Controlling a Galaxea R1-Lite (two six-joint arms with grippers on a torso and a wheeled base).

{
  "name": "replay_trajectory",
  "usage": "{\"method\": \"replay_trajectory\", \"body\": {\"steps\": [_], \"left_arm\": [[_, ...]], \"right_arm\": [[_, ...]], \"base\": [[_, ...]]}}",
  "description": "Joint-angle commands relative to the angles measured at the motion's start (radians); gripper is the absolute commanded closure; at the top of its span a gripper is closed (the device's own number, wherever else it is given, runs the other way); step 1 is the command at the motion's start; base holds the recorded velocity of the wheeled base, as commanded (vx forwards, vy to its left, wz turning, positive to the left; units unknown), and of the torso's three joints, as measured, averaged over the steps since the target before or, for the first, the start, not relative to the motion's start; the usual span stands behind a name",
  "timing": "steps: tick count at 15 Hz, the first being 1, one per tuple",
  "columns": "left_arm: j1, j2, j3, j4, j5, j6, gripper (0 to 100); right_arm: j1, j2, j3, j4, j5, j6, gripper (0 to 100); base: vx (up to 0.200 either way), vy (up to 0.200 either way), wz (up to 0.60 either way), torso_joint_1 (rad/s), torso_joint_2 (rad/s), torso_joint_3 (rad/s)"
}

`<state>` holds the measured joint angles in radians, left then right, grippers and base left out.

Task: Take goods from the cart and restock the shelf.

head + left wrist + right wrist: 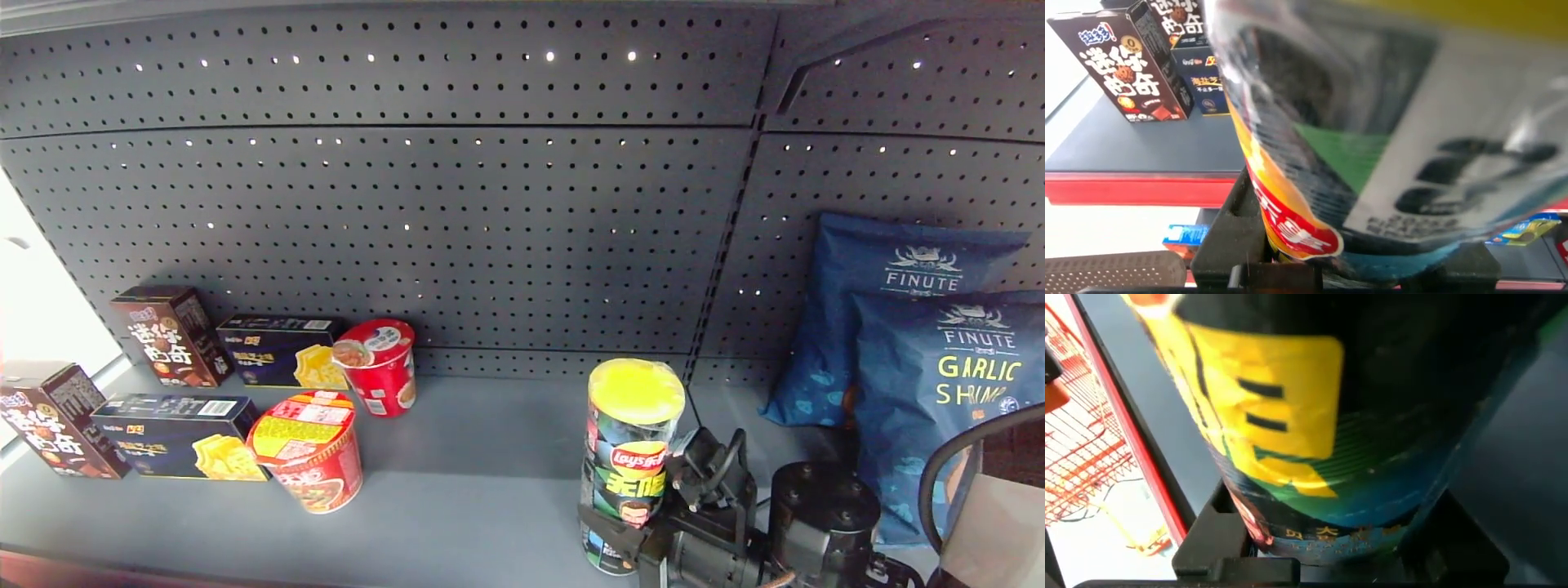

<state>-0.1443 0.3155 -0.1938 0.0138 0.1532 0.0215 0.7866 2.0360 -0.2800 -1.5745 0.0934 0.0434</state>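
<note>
A chip can (633,457) with a yellow lid stands upright at the front of the grey shelf board (473,482), right of centre. My right gripper (629,531) is opening around its lower part from the front. The right wrist view has the same can (1315,416) close up between the gripper's (1331,547) fingers. My left gripper (1351,261) is shut on a second wrapped chip can (1372,139), held out in front of the shelf's red front edge (1135,189). Whether the first can rests on the board is not clear.
At the shelf's left stand two brown chocolate boxes (171,335), two dark blue boxes (282,351) and two red noodle cups (380,367). Two blue snack bags (898,318) lean on the pegboard at the right. The red wire cart (1086,457) lies below.
</note>
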Motion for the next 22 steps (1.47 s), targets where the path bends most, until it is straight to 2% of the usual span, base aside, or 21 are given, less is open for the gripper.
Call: {"method": "replay_trajectory", "body": {"steps": [1,2,7,10,11,12,14,18,20,22], "left_arm": [[0.0,-0.001,0.004,0.0,0.0,0.0,100],[0.0,-0.003,0.004,0.0,0.0,0.0,100],[0.0,-0.007,0.005,0.0,0.0,0.0,100],[0.002,-0.044,0.019,0.002,0.0,0.0,100],[0.005,-0.058,0.02,0.017,0.003,0.0,100],[0.012,-0.09,0.007,0.078,0.003,0.0,100],[0.011,-0.128,-0.032,0.141,0.002,0.002,100],[0.009,-0.135,-0.091,0.169,0.0,0.002,100],[0.003,-0.127,-0.115,0.17,-0.003,0.002,100],[-0.031,-0.125,-0.115,0.17,-0.003,0.002,100]], "right_arm": [[0.002,0.01,0.008,0.004,0.002,0.0,100],[0.002,0.01,0.018,0.004,0.0,0.0,0],[0.002,-0.057,0.094,0.004,-0.001,-0.002,0],[-0.003,-0.215,0.262,0.004,-0.037,-0.004,0],[0.0,-0.263,0.28,0.004,-0.044,-0.002,0],[-0.001,-0.332,0.28,0.004,-0.072,-0.008,0],[-0.029,-0.404,0.28,0.005,-0.08,-0.076,0],[-0.133,-0.516,0.226,0.054,-0.077,-0.168,0],[-0.158,-0.642,0.223,0.162,-0.077,-0.198,0],[-0.147,-0.893,0.16,0.539,-0.083,-0.22,0]], "base": [[0.0,0.0,0.0,0.0,0.0,0.0],[0.0,0.0,0.0,0.0,0.0,0.0],[0.0,0.0,0.0,0.0,0.0,0.0],[0.0,0.0,0.0,0.0,0.0,0.0],[0.0,0.0,0.0,0.0,0.0,0.0],[0.0,0.0,0.0,0.0,0.0,0.0],[0.0,0.0,0.0,0.0,0.0,0.0],[0.0,0.0,0.0,0.0,0.0,0.0],[0.0,0.0,0.0,0.0,0.0,0.0],[0.0,0.0,0.0,0.0,0.0,0.0]]}}
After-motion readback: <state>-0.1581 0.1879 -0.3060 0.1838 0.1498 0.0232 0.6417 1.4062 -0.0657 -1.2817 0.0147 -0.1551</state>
